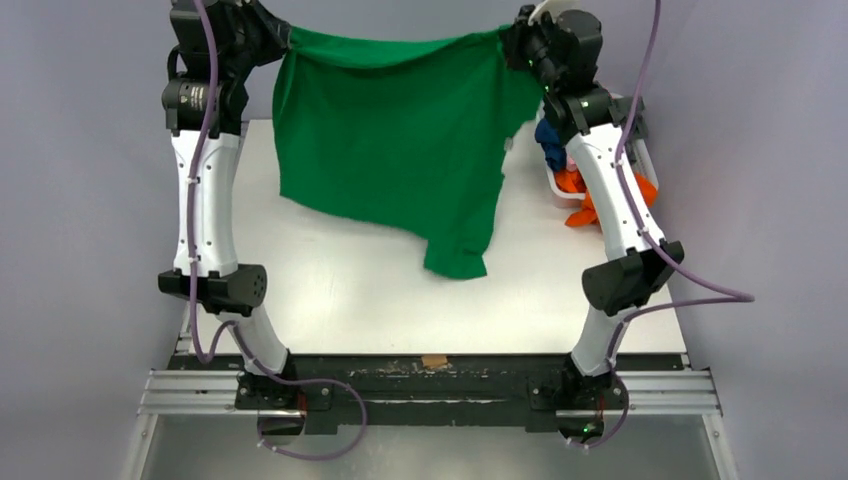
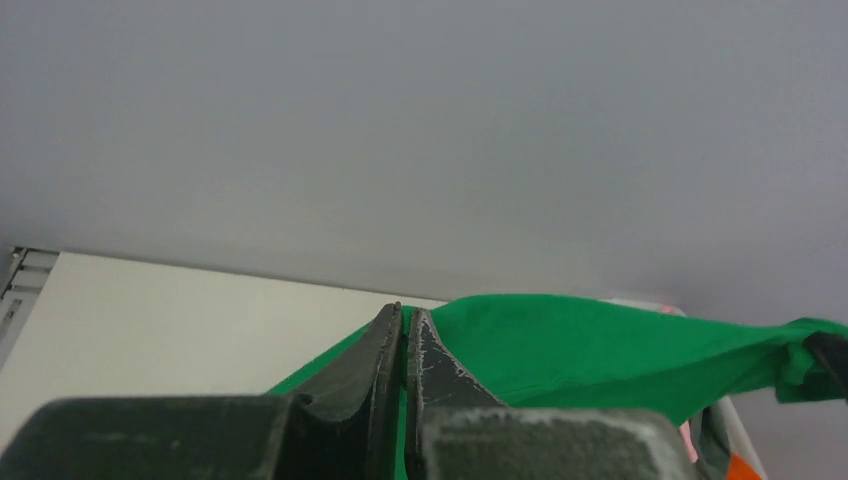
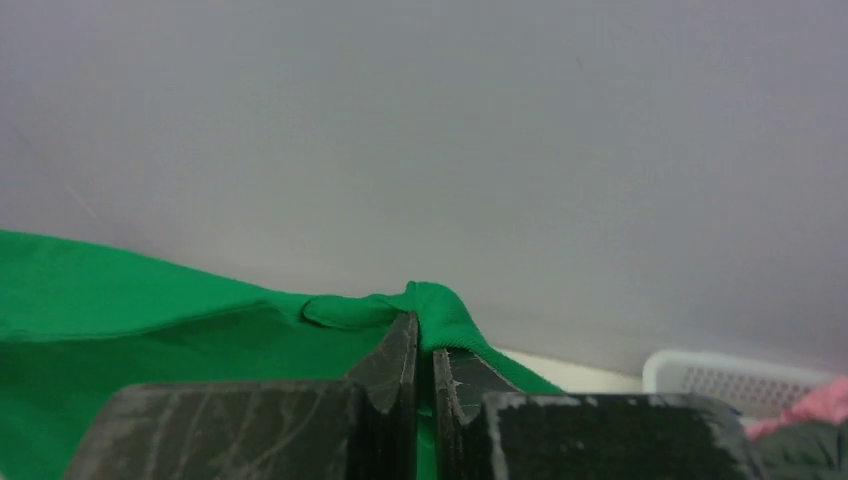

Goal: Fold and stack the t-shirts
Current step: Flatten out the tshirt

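Green t-shirt [image 1: 400, 140] is held spread above table [image 1: 330, 290]; upper edge is pinched at either end by left gripper [image 2: 404, 335] and right gripper [image 3: 424, 345], both clamped on cloth.

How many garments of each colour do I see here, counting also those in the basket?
green t-shirt: 1, held up in the air
navy blue garment: 1, in the basket
orange garment: 1, in the basket
pink garment: 1
grey garment: 1
Total: 5, if each bunched colour patch is one garment.
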You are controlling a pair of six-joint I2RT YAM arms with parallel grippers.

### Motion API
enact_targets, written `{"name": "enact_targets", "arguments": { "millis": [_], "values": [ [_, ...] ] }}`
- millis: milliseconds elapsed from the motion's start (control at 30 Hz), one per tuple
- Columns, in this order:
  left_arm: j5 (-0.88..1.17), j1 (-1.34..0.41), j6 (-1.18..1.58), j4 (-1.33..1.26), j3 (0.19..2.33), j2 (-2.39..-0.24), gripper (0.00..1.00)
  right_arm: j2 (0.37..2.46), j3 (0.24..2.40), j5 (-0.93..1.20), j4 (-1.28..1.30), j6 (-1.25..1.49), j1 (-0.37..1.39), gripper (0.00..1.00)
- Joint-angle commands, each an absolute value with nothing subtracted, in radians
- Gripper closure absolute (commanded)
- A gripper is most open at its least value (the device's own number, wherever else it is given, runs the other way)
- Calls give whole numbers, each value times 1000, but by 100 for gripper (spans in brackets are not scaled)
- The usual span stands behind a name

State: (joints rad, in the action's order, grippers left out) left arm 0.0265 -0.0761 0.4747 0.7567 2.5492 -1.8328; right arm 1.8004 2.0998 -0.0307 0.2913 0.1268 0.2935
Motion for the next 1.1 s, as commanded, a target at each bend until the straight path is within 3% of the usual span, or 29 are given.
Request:
{"name": "enact_targets", "arguments": {
  "millis": [0,233,333,467,567,667,733,767,833,900,967,1067],
  "values": [
    [38,-68,396,573,2433,-1607,100,1739,2357,53,206,69,293,100],
    [92,-68,307,626,2231,-1470,100,1482,1885,86,206,86,292,100],
    [122,-68,269,549,1829,-1315,100,1365,1624,136,236,76,297,100],
    [13,-67,343,396,1253,-1100,100,1218,1227,143,187,134,344,100],
    [-6,-70,430,381,997,-1032,100,1221,1034,39,247,153,449,98],
    [-7,-73,493,415,831,-1018,92,1264,904,-80,298,254,531,97],
    [-59,-72,541,458,772,-1017,75,1292,845,-66,327,312,535,96],
    [-92,-73,564,491,762,-1017,68,1299,830,-74,337,347,535,91],
    [-166,-72,609,551,776,-1011,51,1301,816,-79,352,415,535,69],
    [-201,-72,625,591,807,-1000,41,1281,810,-49,359,435,534,36],
    [-188,-72,621,608,824,-989,36,1232,806,-36,366,439,535,9],
    [-99,-74,613,585,825,-980,31,1153,798,-67,375,455,535,3]
  ]
}}
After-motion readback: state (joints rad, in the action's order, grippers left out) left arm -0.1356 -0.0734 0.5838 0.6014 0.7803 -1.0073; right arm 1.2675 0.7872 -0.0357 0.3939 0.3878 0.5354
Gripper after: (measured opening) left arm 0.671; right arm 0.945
